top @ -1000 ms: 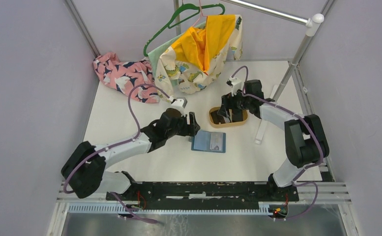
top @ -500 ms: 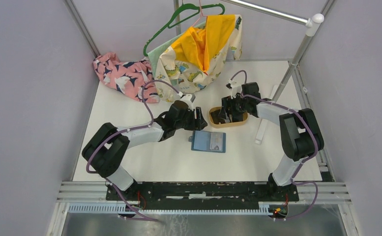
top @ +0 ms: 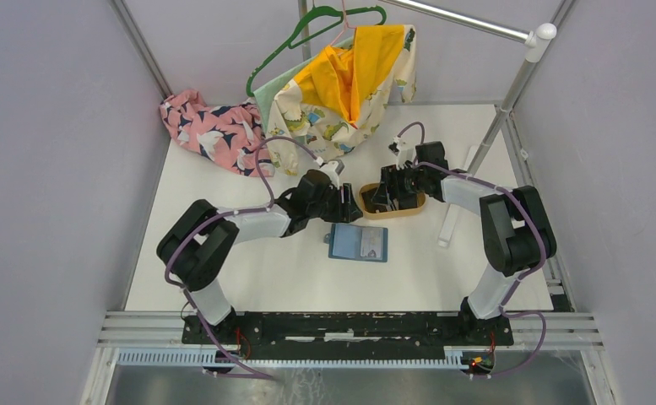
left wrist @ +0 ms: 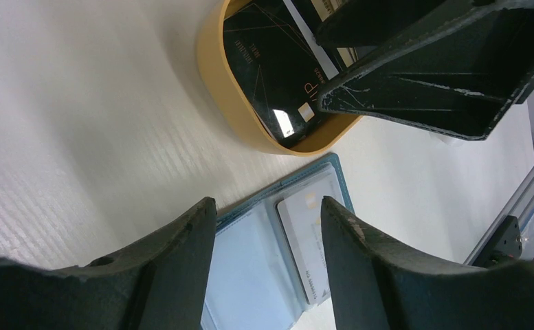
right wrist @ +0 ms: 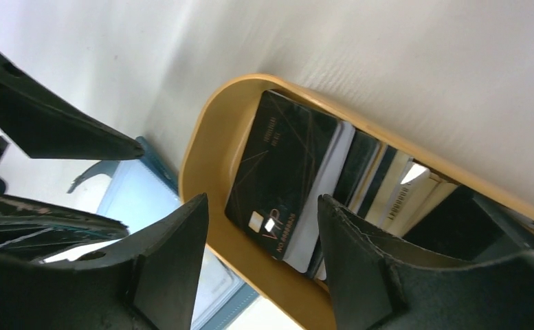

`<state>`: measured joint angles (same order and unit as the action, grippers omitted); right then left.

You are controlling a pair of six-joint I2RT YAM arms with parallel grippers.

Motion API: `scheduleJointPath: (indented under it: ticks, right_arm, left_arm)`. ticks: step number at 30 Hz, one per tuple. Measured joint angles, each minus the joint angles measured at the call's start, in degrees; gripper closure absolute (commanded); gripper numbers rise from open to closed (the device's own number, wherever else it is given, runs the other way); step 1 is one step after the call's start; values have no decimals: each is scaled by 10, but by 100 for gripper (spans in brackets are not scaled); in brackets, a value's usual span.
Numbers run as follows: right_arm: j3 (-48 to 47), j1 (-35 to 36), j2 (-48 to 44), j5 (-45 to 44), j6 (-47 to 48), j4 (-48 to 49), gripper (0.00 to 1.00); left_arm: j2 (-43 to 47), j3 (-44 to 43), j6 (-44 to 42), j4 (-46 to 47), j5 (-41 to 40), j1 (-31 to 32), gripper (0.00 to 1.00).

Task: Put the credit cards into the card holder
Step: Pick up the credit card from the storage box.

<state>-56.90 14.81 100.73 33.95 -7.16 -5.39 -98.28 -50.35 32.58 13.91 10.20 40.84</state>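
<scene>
Noted left gripper (left wrist: 265, 206) with jaws spread and nothing between them, hanging low over the white table (top: 223, 228) at the far left corner of the card holder (left wrist: 250, 265). Noted right gripper (right wrist: 260, 203) likewise parted and empty, poised over the oval tan tray (right wrist: 205, 144), close to the left gripper without visible contact. Counted several credit cards (right wrist: 319, 185) stacked inside the tray, overlapping, topmost a dark card with gold lines (right wrist: 281, 172), a pale one edging out beneath it, more dark and pale ones leaning behind; exact number not readable. Found the card holder, teal, lying open and flat just in front of the tray, apart from it, with one pale card (left wrist: 308, 240) seated in its right-hand pocket. Listed further back: pink patterned cloth (top: 210, 126) crumpled at the far left of the table; cream and yellow printed garment (top: 349, 84) hung on a green hanger (top: 307, 34) from the rail.
</scene>
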Motion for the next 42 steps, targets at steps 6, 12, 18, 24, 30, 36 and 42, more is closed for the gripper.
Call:
scheduleJointPath:
  ticks: [6,12,18,24,30,36,42]
  right_arm:
    - [7,-4,0,36,-22,12,36]
    - [7,-6,0,7,-10,8,35]
    - [7,-8,-1,-27,10,-2,35]
    - [6,-9,7,-4,7,-4,37]
    - [7,-11,21,51,-28,7,38]
    - [24,-13,22,104,-78,46,43]
    - [48,-26,22,145,-135,99,44]
  left_arm:
    - [-17,-10,0,0,11,0,40]
    - [-24,-16,0,0,20,0,43]
    - [-34,-32,0,0,22,0,45]
    - [-43,-40,0,-1,25,0,51]
    - [-55,-45,0,0,36,0,54]
    - [-62,-45,2,0,40,0,55]
    - [-62,-46,2,-1,40,-1,56]
